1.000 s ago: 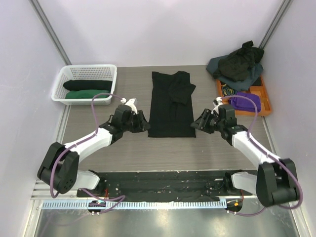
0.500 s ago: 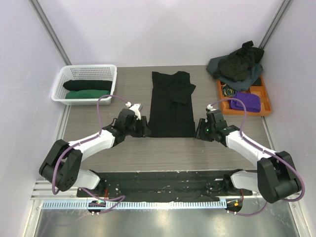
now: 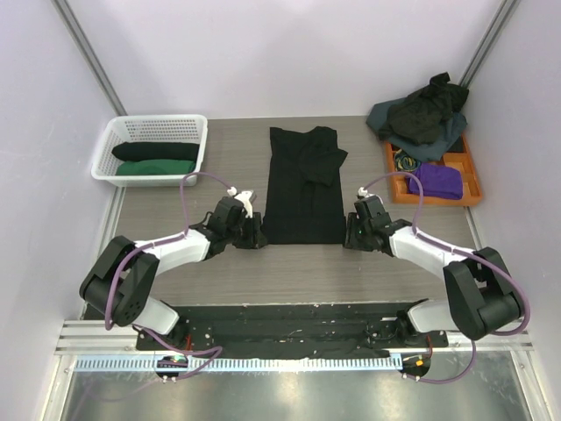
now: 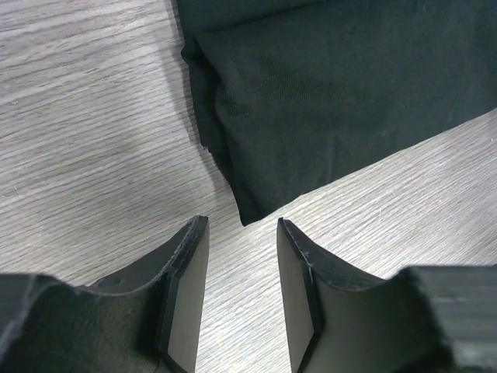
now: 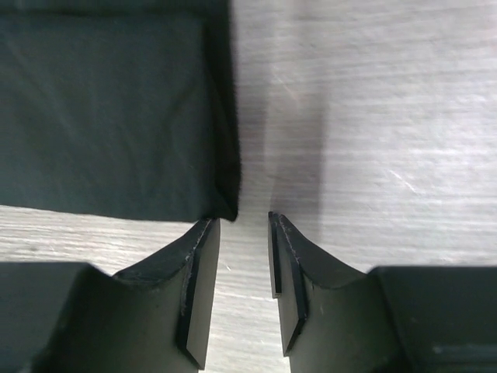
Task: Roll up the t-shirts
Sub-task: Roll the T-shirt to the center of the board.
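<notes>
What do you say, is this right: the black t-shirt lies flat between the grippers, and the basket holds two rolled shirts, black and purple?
Purple is wrong: the top external view shows the white basket holding a black roll and a dark green roll.

Passable table (image 3: 289,272) strips beside the flat t-shirt (image 3: 302,189); basket (image 3: 103,156) far left; tray (image 3: 474,180) far right

mid-table: flat black cloth t-shirt (image 3: 304,184) | far-left: white plastic mesh basket (image 3: 156,180), two rolled cloth t-shirts (image 3: 156,152) inside | far-right: crumpled dark cloth t-shirt heap (image 3: 425,112) over far end of orange plastic tray (image 3: 476,189) | beside flat t-shirt's left edge: left gripper (image 4: 241,225) | beside flat t-shirt's right edge: right gripper (image 5: 242,221)
</notes>
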`<control>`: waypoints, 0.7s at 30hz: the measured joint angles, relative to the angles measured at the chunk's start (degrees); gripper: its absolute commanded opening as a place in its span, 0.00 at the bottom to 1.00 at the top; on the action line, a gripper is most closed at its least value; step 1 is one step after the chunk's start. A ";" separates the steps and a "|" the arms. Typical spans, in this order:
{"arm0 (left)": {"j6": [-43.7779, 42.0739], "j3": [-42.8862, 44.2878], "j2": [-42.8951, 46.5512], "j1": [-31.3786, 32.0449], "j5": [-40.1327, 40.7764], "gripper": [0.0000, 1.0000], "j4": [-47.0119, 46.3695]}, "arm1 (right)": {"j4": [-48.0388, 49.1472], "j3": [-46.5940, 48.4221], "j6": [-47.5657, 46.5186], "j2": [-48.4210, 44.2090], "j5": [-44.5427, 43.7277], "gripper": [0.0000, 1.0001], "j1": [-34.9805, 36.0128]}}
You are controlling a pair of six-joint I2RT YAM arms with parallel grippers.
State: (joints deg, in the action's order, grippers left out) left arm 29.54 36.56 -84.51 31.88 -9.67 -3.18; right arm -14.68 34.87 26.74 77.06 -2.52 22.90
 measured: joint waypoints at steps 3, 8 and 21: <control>0.00 0.00 0.00 0.00 0.02 0.43 0.00 | 1.64 0.28 -0.22 1.01 -0.15 0.37 0.79; 0.00 0.00 -0.42 0.00 -0.02 0.38 -0.02 | 3.32 0.61 -0.98 2.08 -1.07 0.26 2.10; 0.04 0.63 -2.51 0.00 -0.42 0.40 -0.09 | 3.91 1.44 -1.66 3.56 -1.90 0.02 3.30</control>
State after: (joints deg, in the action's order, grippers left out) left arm 29.58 37.19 -87.02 31.88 -10.09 -3.27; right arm -10.76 36.32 25.08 80.62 -4.43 26.20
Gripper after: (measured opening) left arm 0.350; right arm 0.044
